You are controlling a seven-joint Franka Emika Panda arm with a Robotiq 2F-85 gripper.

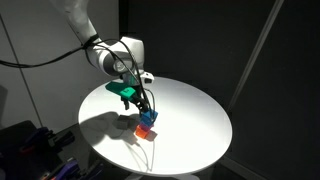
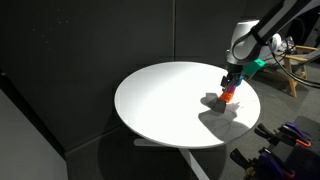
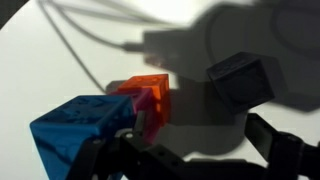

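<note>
My gripper [image 1: 147, 106] hangs low over a round white table [image 1: 195, 105], right at a small cluster of coloured blocks [image 1: 146, 125]. In the wrist view a blue block [image 3: 75, 125] sits at the lower left, with a magenta block [image 3: 145, 108] and an orange block [image 3: 148, 85] behind it. The gripper [image 3: 200, 135] is open. Its left finger touches or nearly touches the magenta and blue blocks, and the gap between the fingers shows only shadowed table. The gripper [image 2: 231, 84] and blocks [image 2: 228, 97] also show in an exterior view.
The table [image 2: 170, 100] is partly surrounded by black panels. A dark boxy shape [image 3: 240, 80], a block or a shadow, lies right of the blocks. Shadows of cables trail across the table top [image 3: 90, 45]. Equipment stands on the floor past the table's edge [image 2: 290, 135].
</note>
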